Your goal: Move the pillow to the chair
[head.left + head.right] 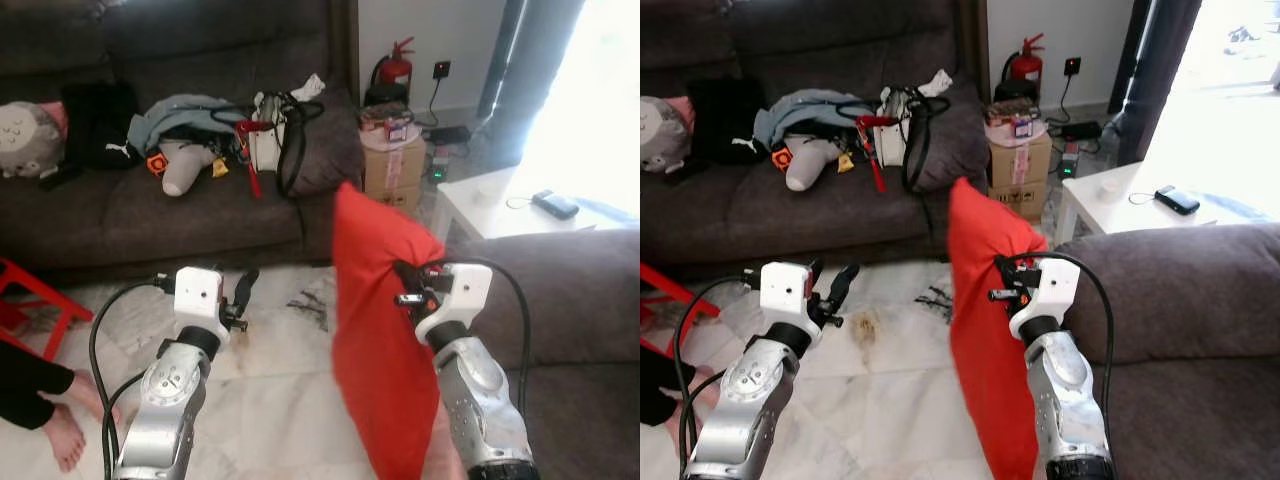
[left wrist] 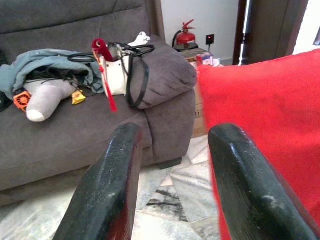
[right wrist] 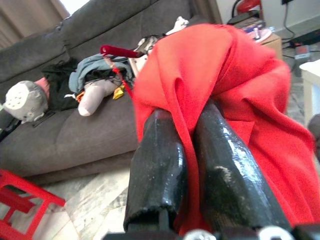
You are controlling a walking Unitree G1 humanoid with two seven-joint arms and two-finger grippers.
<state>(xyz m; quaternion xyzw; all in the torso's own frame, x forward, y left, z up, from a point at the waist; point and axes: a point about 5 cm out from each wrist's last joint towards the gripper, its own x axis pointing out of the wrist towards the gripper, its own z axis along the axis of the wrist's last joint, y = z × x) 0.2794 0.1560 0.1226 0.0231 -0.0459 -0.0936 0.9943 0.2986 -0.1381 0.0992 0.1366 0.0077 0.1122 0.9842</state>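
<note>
Head stereo pair looks down; both wrist cameras face the sofa [image 2: 75, 125]

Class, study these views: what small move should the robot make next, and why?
Probably carry the red pillow on toward the grey seat on its right. The right gripper is pinching a fold of it, it hangs off the floor, and the left gripper is open and free.

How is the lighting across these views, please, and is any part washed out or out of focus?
Left and right eye views: daylight from the doorway blows out the upper right, washing over the white table; the red pillow and sofa stay evenly lit. Left wrist view: the near fingers are soft, the background sharp. Right wrist view: the fingers pinching the pillow are slightly blurred.
</note>
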